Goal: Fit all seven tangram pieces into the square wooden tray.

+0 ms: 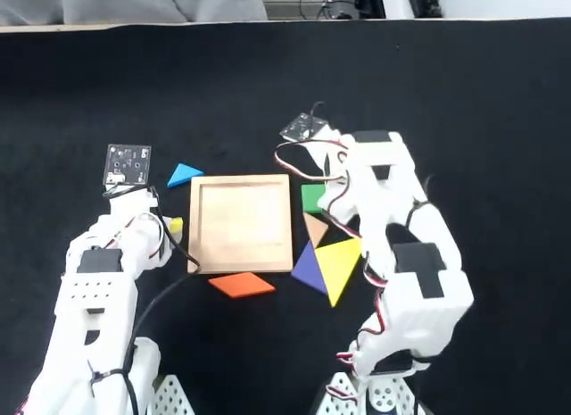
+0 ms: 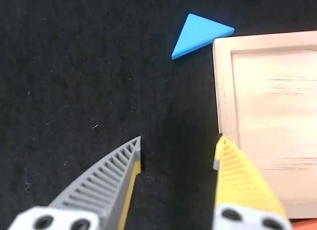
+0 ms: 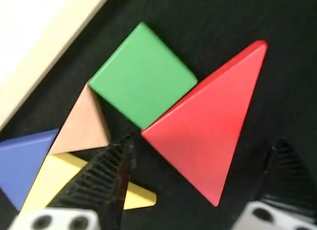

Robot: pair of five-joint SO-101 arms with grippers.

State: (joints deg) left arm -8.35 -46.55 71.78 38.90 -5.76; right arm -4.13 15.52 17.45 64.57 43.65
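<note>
Right gripper (image 3: 204, 141) hangs with its jaws apart, straddling the red triangle (image 3: 210, 116), which lies flat on the black table (image 1: 464, 94) at roughly 3 o'clock of the tray (image 1: 241, 178). My worry: that triangle touches the green square (image 3: 143, 76) along one edge, and one black finger (image 3: 111, 180) sits right over the spot where the tan triangle (image 3: 81, 123) and yellow triangle (image 3: 47, 178) meet. So a squeeze from here could land on a neighbour or shove the whole cluster instead of catching the red one. It's also a flat piece, so I'd guess a pinch can slip off its slanted edges. Left gripper (image 2: 178, 141) is spread too, holding nothing, at 9 o'clock of the tray with its yellow finger (image 2: 240, 180) just about at the rim; any sideways move there could knock the tray. Other bits: light blue triangle (image 2: 200, 34) at 10 o'clock by the tray's corner, orange piece (image 1: 241, 284) at 6, dark blue triangle (image 1: 308, 268) at 4 beside the yellow. No piece is in the tray yet.
</note>
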